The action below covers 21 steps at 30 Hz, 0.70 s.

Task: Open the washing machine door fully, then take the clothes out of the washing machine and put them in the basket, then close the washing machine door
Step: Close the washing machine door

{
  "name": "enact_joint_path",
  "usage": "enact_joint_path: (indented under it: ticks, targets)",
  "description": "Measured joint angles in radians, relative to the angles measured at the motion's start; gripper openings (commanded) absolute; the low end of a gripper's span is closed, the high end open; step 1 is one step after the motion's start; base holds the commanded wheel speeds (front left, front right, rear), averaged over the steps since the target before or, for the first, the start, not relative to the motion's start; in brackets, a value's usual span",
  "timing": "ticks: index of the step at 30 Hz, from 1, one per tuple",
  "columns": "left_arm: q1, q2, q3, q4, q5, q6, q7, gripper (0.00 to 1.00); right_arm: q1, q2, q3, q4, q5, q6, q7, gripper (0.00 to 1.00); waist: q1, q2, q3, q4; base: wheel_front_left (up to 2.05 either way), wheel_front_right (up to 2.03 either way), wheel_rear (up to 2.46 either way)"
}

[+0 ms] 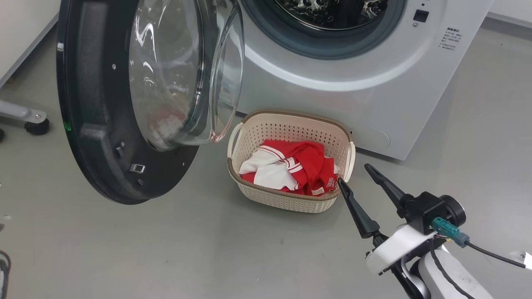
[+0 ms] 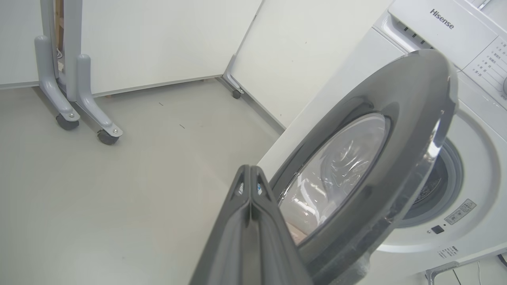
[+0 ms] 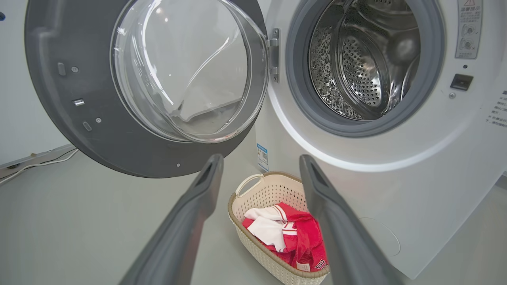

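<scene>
Since the clothes [image 1: 291, 166] lie heaped in the basket [image 1: 291, 120], which stands just in front of the washing machine [image 1: 332, 99] below its bare-looking drum [image 3: 364, 67], what remains is probably shutting the washing machine door [image 1: 91, 124], which hangs wide open. Trouble could come if the swinging door's lower rim clips the basket, or if the right gripper [image 1: 354, 173], fingers spread and empty beside the basket's rim, knocks it. The left gripper [image 2: 250, 174], pressed together on nothing near the door's outer face, might slip off that glossy rim. I count one machine, one door, one basket, two grippers, and one red-and-white heap whose garment number I cannot tell.
</scene>
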State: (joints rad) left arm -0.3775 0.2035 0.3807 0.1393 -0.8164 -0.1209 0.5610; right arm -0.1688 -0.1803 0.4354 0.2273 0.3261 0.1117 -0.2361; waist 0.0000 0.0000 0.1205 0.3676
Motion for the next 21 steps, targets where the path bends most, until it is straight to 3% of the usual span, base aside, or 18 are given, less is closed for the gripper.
enact_joint_path:
  ticks: [3, 11, 12, 13, 14, 21]
  targets:
    - [0.049, 0.006, -0.054, -0.054, 0.023, 0.000, -0.081, 0.00, 0.011, 0.000, 0.001, 0.002, 0.000, 0.000, -0.001, 1.00, 0.0000, 0.0000, -0.008, 0.000, 0.00, 0.00, 0.00]
    - [0.201, 0.101, -0.215, -0.133, 0.182, 0.000, -0.304, 0.03, 0.014, 0.000, 0.002, 0.002, 0.000, 0.000, -0.003, 1.00, 0.0000, 0.0000, -0.010, -0.001, 0.00, 0.00, 0.00]
    - [0.218, 0.108, -0.229, -0.132, 0.194, 0.000, -0.328, 0.33, 0.014, 0.000, 0.002, 0.002, 0.000, 0.000, -0.003, 1.00, 0.0000, 0.0000, -0.010, -0.002, 0.00, 0.00, 0.00]
    - [0.235, 0.113, -0.238, -0.131, 0.210, 0.000, -0.354, 0.77, 0.015, 0.000, 0.002, 0.002, 0.000, 0.000, -0.003, 1.00, 0.0000, 0.0000, -0.011, -0.002, 0.00, 0.00, 0.00]
    - [0.250, 0.119, -0.245, -0.127, 0.229, 0.000, -0.382, 1.00, 0.015, 0.000, 0.002, 0.002, 0.000, 0.000, -0.003, 1.00, 0.0000, 0.0000, -0.011, -0.002, 0.00, 0.00, 0.00]
    - [0.306, 0.123, -0.266, -0.078, 0.242, 0.000, -0.515, 1.00, 0.015, 0.000, 0.001, 0.002, 0.000, 0.000, -0.003, 1.00, 0.0000, 0.0000, -0.011, -0.004, 0.00, 0.00, 0.00]
